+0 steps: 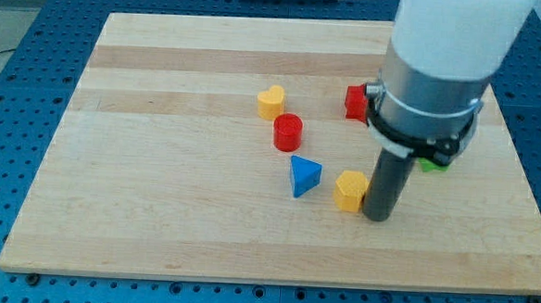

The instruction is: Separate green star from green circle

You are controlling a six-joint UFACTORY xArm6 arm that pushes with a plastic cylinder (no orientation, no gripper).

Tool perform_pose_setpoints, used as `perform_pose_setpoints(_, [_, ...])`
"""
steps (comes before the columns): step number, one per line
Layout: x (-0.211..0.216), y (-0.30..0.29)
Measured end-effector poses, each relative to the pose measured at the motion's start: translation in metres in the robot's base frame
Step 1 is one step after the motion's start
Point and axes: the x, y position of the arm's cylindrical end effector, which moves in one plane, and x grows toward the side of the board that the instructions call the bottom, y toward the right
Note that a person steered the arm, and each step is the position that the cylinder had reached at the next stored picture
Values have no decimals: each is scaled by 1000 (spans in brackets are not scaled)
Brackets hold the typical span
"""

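Note:
Only a small piece of one green block shows, peeking out at the right of my arm; I cannot make out its shape. No second green block is visible, and the arm hides much of the board's right side. My tip rests on the board to the lower left of that green piece. It stands right beside a yellow block, touching or nearly touching that block's right side.
A blue triangle lies left of the yellow block. A red cylinder and a yellow heart sit further up and left. A red block is partly hidden by the arm. The wooden board lies on a blue table.

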Motion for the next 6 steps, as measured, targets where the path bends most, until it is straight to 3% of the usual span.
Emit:
perform_pose_setpoints(1, [-12, 57])
perform_pose_setpoints(2, [-54, 151])
perform_pose_setpoints(3, [-84, 184])
perform_pose_setpoints(6, [-85, 81])
